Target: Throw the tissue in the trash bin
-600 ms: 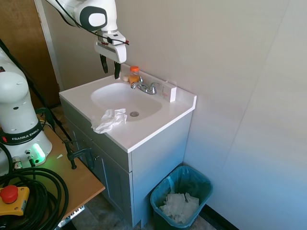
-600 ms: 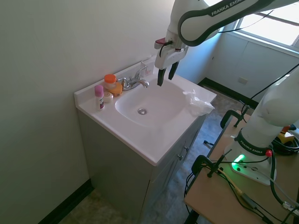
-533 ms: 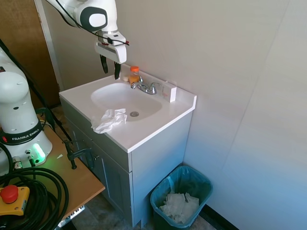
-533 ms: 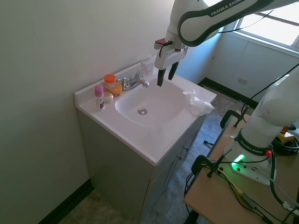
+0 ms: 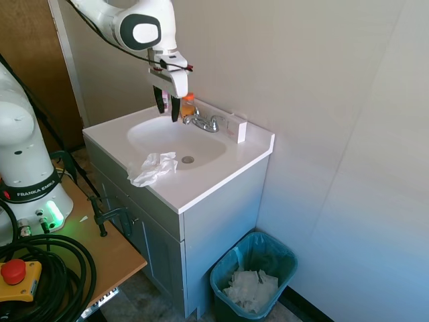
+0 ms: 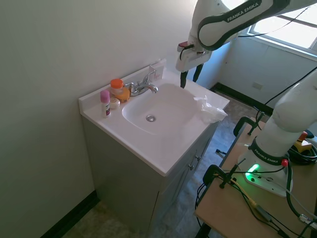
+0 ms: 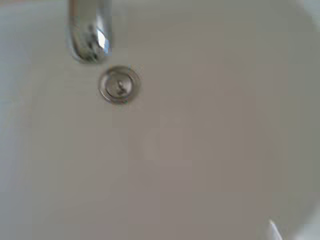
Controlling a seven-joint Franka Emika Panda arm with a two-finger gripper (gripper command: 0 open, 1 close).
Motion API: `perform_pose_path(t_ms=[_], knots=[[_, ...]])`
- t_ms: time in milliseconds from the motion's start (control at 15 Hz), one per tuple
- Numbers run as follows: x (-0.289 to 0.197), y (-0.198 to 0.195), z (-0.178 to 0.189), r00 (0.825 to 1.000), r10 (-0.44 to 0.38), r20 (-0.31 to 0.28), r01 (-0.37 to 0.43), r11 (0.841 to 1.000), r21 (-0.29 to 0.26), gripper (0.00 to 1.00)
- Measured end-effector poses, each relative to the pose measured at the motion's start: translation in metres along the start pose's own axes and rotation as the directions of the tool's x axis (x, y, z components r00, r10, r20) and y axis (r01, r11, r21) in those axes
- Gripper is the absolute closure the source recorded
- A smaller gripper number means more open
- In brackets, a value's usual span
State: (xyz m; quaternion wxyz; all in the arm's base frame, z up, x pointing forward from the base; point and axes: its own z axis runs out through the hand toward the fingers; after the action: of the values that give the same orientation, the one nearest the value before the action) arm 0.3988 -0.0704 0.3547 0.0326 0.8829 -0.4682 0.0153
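In the first exterior view, the tissue point(image 5: 153, 168) lies crumpled on the front edge of the white counter point(image 5: 201, 184), just beside the sink point(image 5: 175, 139) and well apart from the arm. Above the back of the sink hangs the gripper point(image 5: 167, 105), its two dark fingers wide apart and holding nothing. Behind it stands an orange-capped bottle point(image 5: 188, 104), then the chrome tap point(image 5: 204, 122) and a small white box point(image 5: 236, 127) against the wall. The sink holds only its metal drain point(image 5: 188, 159). Further right, on the floor beside the cabinet, stands the trash bin point(image 5: 253, 278), lined with a blue-green bag and holding crumpled white paper point(image 5: 251, 288).
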Motion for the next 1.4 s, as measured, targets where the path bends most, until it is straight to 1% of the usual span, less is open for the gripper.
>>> perform_pose_path(t_ms=[133,333,533,667,800,867,1067,1400], knots=[[-0.002,0.027,0.017,1.0,0.009,0.024,-0.007,0.998,-0.056,0.0],[-0.004,0.061,0.041,0.999,0.016,0.046,-0.01,0.993,-0.121,0.0],[0.005,0.07,0.065,0.997,0.023,0.067,-0.012,0.988,-0.151,0.0],[0.005,0.068,0.084,0.996,0.017,0.09,-0.002,0.986,-0.166,0.0],[0.008,0.065,0.097,0.994,0.015,0.104,0.003,0.985,-0.175,0.0],[0.011,0.064,0.1,0.994,0.019,0.108,0.001,0.984,-0.177,1.0],[0.021,0.06,0.11,0.993,0.024,0.12,-0.002,0.983,-0.183,1.0],[0.021,0.048,0.117,0.989,-0.012,0.15,0.037,0.986,-0.164,1.0]])
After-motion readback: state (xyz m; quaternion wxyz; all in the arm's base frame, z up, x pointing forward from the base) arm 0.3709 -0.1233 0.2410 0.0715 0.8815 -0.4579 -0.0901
